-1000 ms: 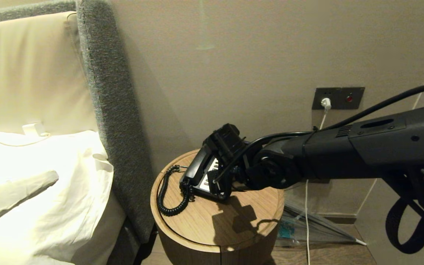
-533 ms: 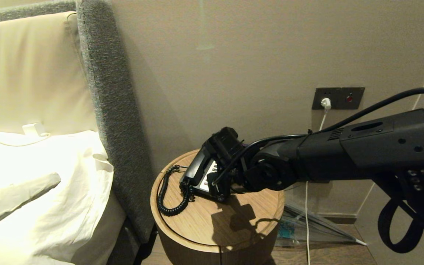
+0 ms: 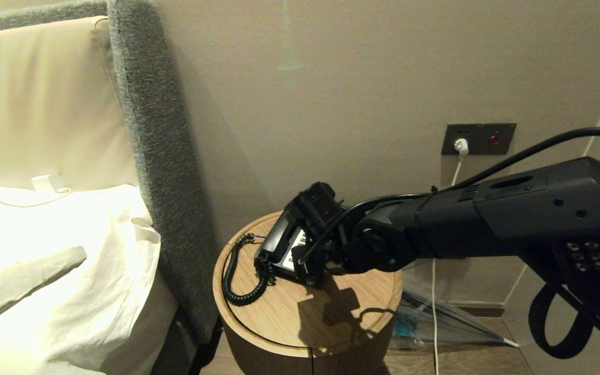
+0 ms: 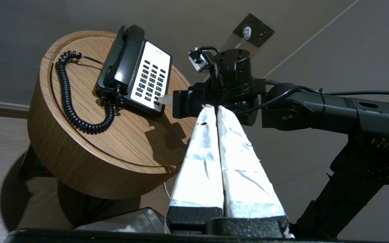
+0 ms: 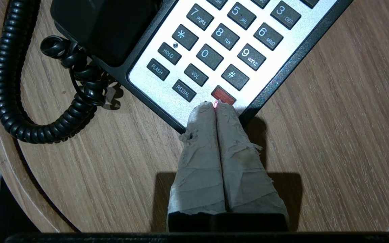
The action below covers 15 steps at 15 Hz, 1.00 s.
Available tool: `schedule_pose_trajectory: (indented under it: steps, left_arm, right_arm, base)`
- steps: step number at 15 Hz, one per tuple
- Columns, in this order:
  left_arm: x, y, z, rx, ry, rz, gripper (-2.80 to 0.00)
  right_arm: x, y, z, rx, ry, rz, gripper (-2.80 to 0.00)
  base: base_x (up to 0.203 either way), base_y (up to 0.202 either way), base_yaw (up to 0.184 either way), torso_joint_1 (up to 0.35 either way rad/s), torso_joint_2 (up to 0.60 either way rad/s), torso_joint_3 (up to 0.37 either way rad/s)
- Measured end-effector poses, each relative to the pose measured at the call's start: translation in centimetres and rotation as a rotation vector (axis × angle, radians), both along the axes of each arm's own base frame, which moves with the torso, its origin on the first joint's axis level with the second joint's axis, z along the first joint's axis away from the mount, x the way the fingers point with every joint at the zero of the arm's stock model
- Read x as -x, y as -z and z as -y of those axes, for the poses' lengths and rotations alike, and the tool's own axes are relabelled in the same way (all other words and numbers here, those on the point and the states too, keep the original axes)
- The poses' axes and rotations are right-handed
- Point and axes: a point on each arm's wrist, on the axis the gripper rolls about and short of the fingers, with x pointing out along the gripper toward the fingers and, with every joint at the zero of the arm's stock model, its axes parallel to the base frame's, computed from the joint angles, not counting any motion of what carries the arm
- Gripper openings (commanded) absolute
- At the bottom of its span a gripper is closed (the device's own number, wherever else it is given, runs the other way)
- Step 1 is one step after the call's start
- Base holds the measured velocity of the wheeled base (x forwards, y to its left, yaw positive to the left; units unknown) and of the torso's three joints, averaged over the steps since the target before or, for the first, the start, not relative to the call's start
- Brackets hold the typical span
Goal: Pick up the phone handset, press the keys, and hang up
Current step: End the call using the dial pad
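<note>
My right arm (image 3: 487, 229) has sunk a little since a moment ago, and my right pincer (image 5: 216, 105) has come down closer to the phone (image 4: 137, 72). Nothing else has moved.

The fingers (image 5: 201, 148) of my right pincer are pressed together, with nothing between them. Their taped tips sit on the pale plate of the phone, right at the red key (image 5: 223, 95) in the last row. A small red glow shows at the tips. I cannot tell if the key is pushed in.

The keys (image 5: 221, 47) are dark grey, in rows on the pale plate. The star, zero and hash keys lie just past the red one.

The handset (image 4: 125, 55) lies in its cradle on the phone, on the side away from my right pincer. Nobody holds it. Its curly cord (image 4: 71, 101) loops down over the table (image 3: 279, 312) and back up to the end of the handset.

The table is round and made of wood. It stands between the bed (image 3: 45, 260) and the wall, and only the phone and the cord rest on it.

My left pincer (image 4: 214, 108) hangs in the air off the side of the table, well apart from the phone. Its white taped fingers are shut tight together and hold nothing.

A white plug (image 3: 461, 146) sits in the wall socket (image 3: 478, 138) behind my right arm.
</note>
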Motion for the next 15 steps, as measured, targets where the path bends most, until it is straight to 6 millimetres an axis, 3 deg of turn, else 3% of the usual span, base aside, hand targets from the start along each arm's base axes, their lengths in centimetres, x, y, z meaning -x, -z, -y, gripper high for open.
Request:
schedule_pose_trajectory:
  steps: [15]
  left_arm:
    - [-0.03, 0.1, 0.01, 0.0, -0.001, -0.004, -2.8]
  right_arm:
    - [-0.12, 0.61, -0.11, 0.01, 0.001, -0.008, -2.8]
  base:
    - [0.0, 0.0, 0.0, 0.0, 0.0, 0.0]
